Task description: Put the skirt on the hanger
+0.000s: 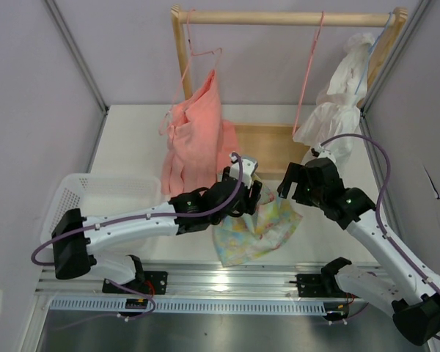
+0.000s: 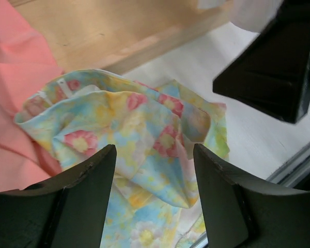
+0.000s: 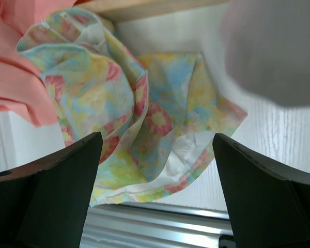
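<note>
Two grippers, both with jaws wide and holding nothing.

- Left gripper [image 2: 154, 150] and right gripper [image 3: 157, 137]: poised over the skirt [image 1: 253, 226].
- Skirt: crumpled on the table [image 1: 132, 139], beside the salmon garment [image 1: 198, 132].
- Hanger [image 1: 310, 73]: hangs bare on the rail [image 1: 279, 17], well apart from the skirt.
- Step, as judged: pick-up not yet made. The next move calls for closing on an edge of the cloth.
- Views: the wrist views show the folds and pale lining. Only the top view shows the hanger.
</note>
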Action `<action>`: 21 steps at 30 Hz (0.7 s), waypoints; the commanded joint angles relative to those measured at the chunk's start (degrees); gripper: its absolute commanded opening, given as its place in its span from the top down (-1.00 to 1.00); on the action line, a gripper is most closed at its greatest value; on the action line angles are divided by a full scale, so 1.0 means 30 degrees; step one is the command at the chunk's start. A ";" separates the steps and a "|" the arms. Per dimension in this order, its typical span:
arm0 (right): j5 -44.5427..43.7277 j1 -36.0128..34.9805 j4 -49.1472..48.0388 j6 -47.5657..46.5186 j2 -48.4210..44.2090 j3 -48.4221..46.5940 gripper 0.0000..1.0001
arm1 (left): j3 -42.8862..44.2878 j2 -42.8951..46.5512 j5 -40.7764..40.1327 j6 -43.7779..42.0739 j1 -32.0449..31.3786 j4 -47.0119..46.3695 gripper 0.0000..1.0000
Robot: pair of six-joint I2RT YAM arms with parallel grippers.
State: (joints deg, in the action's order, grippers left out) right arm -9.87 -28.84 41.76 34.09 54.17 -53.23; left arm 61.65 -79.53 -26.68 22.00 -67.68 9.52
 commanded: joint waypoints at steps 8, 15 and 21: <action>-0.2187 -0.3655 -0.1029 0.2464 0.1013 -0.0069 -0.82 | 0.0894 -0.1348 0.1098 0.0901 0.4482 0.1631 -0.34; -0.2248 -0.4009 -0.1089 0.3023 0.1367 0.0692 -0.65 | 0.3765 -0.4630 0.1889 0.0431 0.6035 0.2216 -0.31; -0.2277 -0.4010 -0.0209 0.3344 -0.0623 0.2156 0.10 | 0.4910 -0.5981 0.2155 0.0284 0.6652 0.3066 -0.23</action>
State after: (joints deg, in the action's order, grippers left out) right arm -15.18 -40.56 39.72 42.37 56.25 -48.14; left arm 73.58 -97.17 -20.80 23.68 -48.34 17.52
